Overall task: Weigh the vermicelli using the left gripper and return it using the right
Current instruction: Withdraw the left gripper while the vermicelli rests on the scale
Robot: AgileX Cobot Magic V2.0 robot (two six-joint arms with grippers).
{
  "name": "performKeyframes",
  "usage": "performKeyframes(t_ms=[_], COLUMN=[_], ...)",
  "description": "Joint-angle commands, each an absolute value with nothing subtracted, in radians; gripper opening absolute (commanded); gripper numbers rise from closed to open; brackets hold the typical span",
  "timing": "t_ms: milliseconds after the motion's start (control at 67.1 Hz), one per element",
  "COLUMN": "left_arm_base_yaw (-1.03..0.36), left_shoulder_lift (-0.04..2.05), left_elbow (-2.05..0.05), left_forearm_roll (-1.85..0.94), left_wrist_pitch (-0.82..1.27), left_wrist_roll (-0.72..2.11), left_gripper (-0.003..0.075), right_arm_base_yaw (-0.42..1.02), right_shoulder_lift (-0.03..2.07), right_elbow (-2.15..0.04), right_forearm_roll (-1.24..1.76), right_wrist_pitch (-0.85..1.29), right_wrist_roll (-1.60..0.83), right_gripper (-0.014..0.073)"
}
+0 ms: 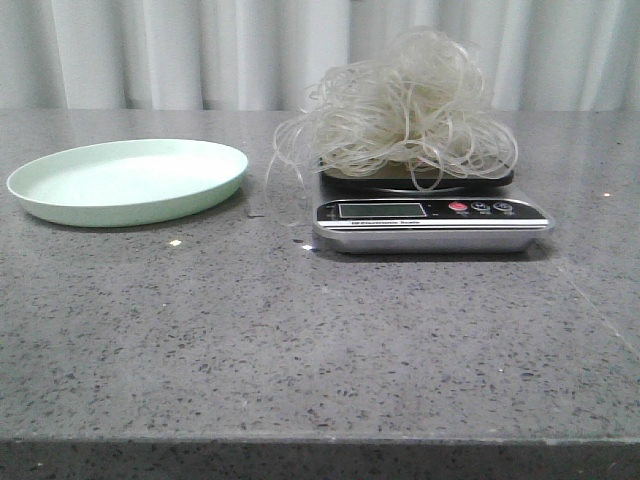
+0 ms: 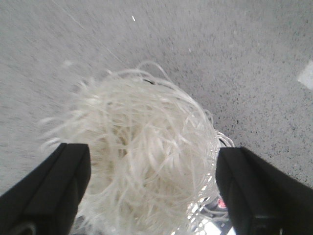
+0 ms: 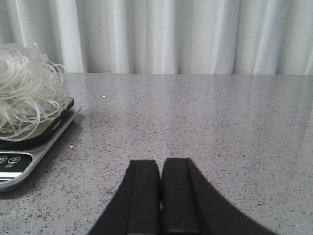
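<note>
The vermicelli (image 1: 405, 105), a fluffy tangle of whitish strands, lies piled on the silver kitchen scale (image 1: 430, 222) right of the table's middle. The pale green plate (image 1: 130, 180) stands empty at the left. Neither gripper shows in the front view. In the left wrist view my left gripper (image 2: 154, 152) is open wide, looking down on the vermicelli (image 2: 142, 117), with one black finger on each side of the pile and nothing held. In the right wrist view my right gripper (image 3: 160, 164) is shut and empty, low over the table to the right of the scale (image 3: 29, 156) and vermicelli (image 3: 24, 93).
A small pale crumb (image 1: 175, 243) lies on the grey speckled table in front of the plate. White curtains hang behind the table's far edge. The scale's display and buttons face the front edge.
</note>
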State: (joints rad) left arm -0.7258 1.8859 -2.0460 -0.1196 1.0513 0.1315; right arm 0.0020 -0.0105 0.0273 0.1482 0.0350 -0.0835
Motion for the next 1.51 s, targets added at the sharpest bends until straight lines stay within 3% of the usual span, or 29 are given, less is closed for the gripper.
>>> performKeyframes(t_ms=[0,373,790,1058,1282,1491], left_arm_base_yaw=[-0.733,-0.625,-0.353,-0.239,-0.223,-0.223], left_shoulder_lift=[1.769,1.531,1.023,0.644,0.366,0.178], left_elbow=[-2.082,-1.983,-1.361,-0.968,-0.717,-0.550], left_forearm_roll=[-0.062,0.080,0.065,0.089,0.089,0.089], left_wrist_pitch=[1.022,1.045,0.714,0.567,0.531,0.477], left_wrist_roll=[0.089,0.018,-0.005,-0.005,-0.005,-0.060], left_gripper=[0.0578,0.0486,0.0462,0.0275,0.0144,0.0136], right_arm_base_yaw=[-0.004,-0.004,-0.004,-0.004,-0.004,-0.004], right_shoulder_lift=[-0.021,-0.021,-0.021,-0.021,-0.021,-0.021], right_elbow=[0.020,0.020,0.020,0.020,0.020,0.020], right_forearm_roll=[0.152,0.152,0.152,0.152,0.152,0.152], right_wrist_pitch=[-0.040,-0.040,-0.041,-0.041,-0.042,-0.041], right_wrist_roll=[-0.088,-0.088,-0.088,-0.088,-0.088,-0.088], right_gripper=[0.0151,0.0151,0.0151,0.0151,0.0151,0.0151])
